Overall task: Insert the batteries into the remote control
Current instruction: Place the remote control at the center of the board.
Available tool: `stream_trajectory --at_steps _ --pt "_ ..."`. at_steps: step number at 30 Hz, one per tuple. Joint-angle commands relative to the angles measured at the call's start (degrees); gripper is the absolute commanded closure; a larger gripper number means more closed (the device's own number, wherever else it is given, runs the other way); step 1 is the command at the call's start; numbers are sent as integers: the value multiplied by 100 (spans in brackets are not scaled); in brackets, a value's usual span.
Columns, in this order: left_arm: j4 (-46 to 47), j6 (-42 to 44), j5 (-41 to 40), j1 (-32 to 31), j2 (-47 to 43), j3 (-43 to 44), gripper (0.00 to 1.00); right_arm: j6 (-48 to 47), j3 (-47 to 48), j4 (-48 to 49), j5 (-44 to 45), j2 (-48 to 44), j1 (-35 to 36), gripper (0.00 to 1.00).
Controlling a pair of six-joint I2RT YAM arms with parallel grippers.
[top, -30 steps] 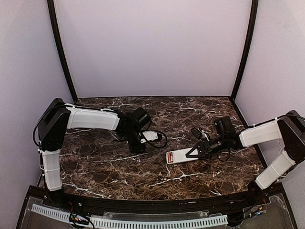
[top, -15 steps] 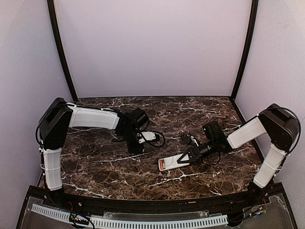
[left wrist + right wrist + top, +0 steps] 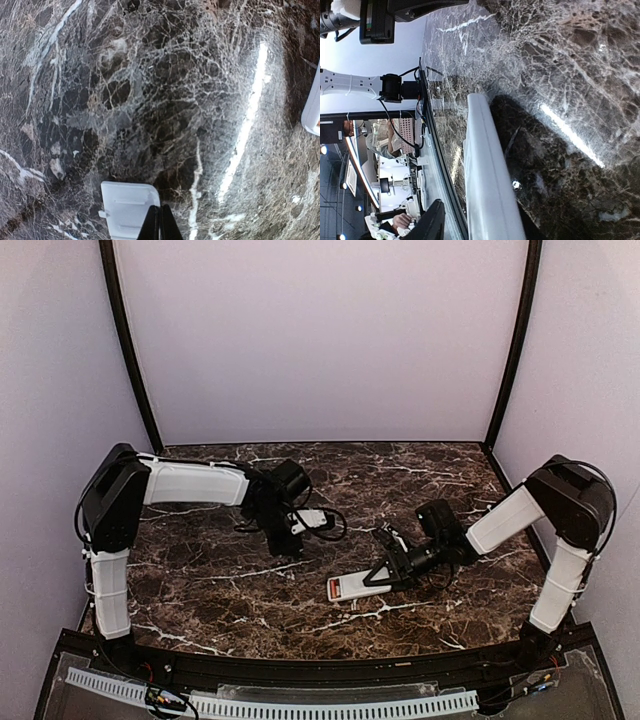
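Remote (image 3: 352, 586) lies flat on the bench (image 3: 250, 610) near centre, plain white face up. There's an orange-red spot at its near-left end, maybe a battery, too small to tell. Right hand (image 3: 380, 576) straddles the remote's other end; one finger (image 3: 432, 220) sits just off its edge and the other is hidden, so cannot tell if it grips. Further back, left hand (image 3: 156, 226) is closed, tips at the corner of a small white cover (image 3: 127, 207) on the bench; pinched or only touched, unclear. Step looks like clearing the battery bay. Next move calls for setting the cover aside and finding loose batteries, none visible.
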Motion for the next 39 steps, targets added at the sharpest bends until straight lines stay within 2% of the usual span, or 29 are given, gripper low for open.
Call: stream_trajectory --at_steps 1,3,4,6,8,9,12,21,28,30,33,37,39 --pt "-98 -288 295 50 -507 38 100 -76 17 -151 192 -33 54 52" --pt "-15 -400 403 87 -693 -21 100 -193 21 -426 300 -123 53 44" --pt "77 -448 435 103 -758 -78 100 -310 43 -730 419 -171 51 41" --pt "214 -564 529 129 -948 -167 100 -523 123 -1274 718 -317 62 28" --pt "337 -666 598 143 -1101 -245 100 -729 246 -1846 1075 -488 63 21" --pt "373 -730 632 140 -1187 -290 100 -808 305 -2186 1279 -602 61 10" --pt "584 -865 679 145 -1336 -399 100 -947 454 -2869 1793 -809 64 2" --pt "1101 -1257 1011 225 -1820 -794 100 -1221 352 -3621 2735 -1139 61 1" --pt "1243 -1577 1562 241 -2417 -1038 100 -1633 275 -3757 3311 -2070 -11 1" --pt "1278 -1654 1909 236 -2587 -1095 100 -1810 318 -3763 3484 -2405 -29 1" --pt "1430 -1732 3017 236 -2903 -1206 100 -2236 454 -3687 3332 -2967 -39 2" --pt "1471 -1789 4533 222 -3214 -1240 100 -2728 453 -3039 2347 -3941 -42 1" --pt "1412 -1752 4985 182 -3369 -1247 100 -2897 469 -2677 1979 -4418 -35 1"
